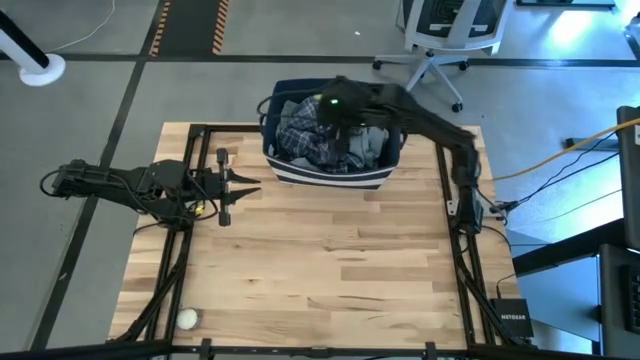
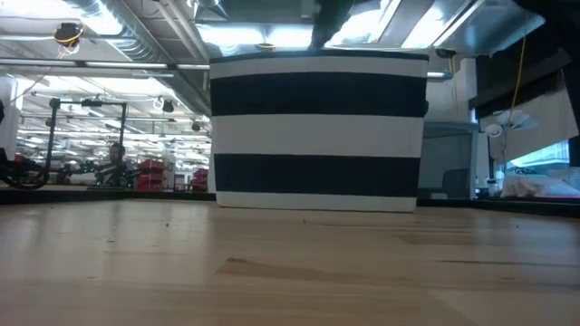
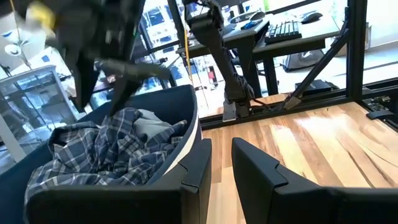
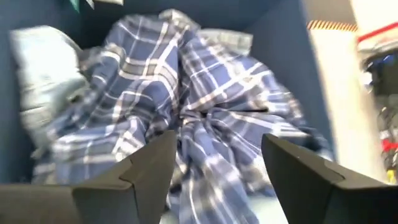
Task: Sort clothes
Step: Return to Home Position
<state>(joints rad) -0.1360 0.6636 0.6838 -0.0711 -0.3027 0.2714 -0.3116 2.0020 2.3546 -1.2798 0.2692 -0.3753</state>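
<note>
Blue-checked and crumpled, the plaid shirt [image 4: 186, 106] is laid atop the clothes [image 3: 152, 121] heaped in the navy bin [image 1: 325, 177], white-striped on its soft wall, at the back edge of the wood-plank tabletop [image 1: 330, 265]. The right pincer [image 4: 219, 140] is held spread and empty just above it, the left pincer [image 3: 222, 144] nearly closed near the left edge. "NETGEAR" is printed on a black box [image 1: 510, 318] off the right corner.

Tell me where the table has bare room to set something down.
The wide stretch of bare table in front of the striped bin is free, bordered by the left end effector on the left and the white ball at the front-left corner. Crowded: the bin itself, heaped with clothes, with the right end effector open above it.
</note>
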